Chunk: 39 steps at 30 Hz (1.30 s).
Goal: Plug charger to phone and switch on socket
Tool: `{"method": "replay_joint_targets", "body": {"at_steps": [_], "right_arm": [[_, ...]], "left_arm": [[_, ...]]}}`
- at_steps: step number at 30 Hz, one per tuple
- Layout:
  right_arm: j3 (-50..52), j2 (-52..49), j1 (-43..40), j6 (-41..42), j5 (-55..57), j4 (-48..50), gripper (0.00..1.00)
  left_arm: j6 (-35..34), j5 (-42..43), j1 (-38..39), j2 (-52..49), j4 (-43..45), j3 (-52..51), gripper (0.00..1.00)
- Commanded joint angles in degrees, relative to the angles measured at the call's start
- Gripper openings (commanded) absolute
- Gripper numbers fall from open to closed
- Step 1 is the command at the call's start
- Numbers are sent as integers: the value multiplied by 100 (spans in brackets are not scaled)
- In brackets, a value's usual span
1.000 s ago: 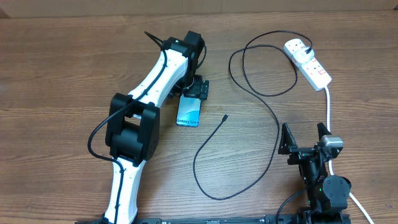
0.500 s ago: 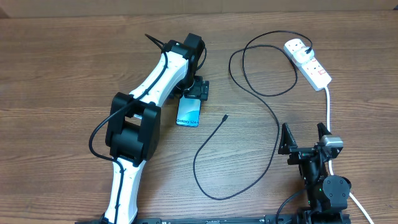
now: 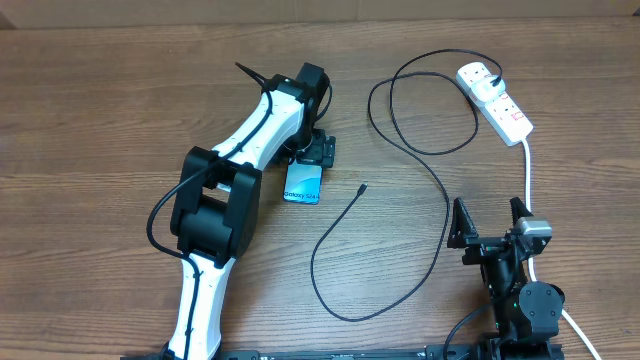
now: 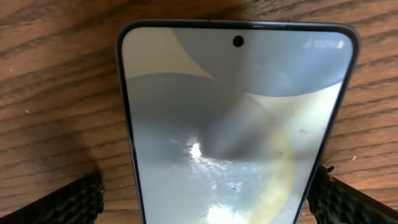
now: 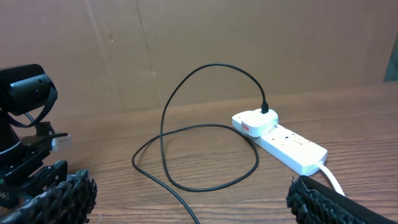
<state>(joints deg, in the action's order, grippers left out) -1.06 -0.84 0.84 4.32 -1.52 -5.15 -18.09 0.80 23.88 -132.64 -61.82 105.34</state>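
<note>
Overhead: left gripper [image 3: 318, 150] sits over the far end of the phone [image 3: 304, 183]. The charger [image 3: 361, 188] tip lies near the phone's right, apart from it. Right gripper [image 3: 488, 210] is spread, the socket [image 3: 497, 100] well beyond it.
Left wrist: 2 fingers [image 4: 68, 202] are spread and straddle the phone, which lies flat on the table [image 4: 50, 93].
Right wrist: fingers are spread; the charger's white plug is seated in the socket ahead.

Charger [image 3: 447, 215] loops between right pincer [image 3: 488, 215] and phone [image 3: 304, 183]
</note>
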Motion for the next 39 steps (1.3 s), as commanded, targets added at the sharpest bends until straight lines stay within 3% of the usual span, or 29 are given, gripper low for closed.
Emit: {"method": "replay_joint_targets", "body": {"at_steps": [1, 39], "right_arm": [[59, 44, 28, 22, -4, 39, 100], [59, 44, 28, 22, -4, 39, 100]], "left_arm": [[-81, 7, 105, -87, 26, -103, 100], [-184, -210, 153, -105, -70, -181, 100]]}}
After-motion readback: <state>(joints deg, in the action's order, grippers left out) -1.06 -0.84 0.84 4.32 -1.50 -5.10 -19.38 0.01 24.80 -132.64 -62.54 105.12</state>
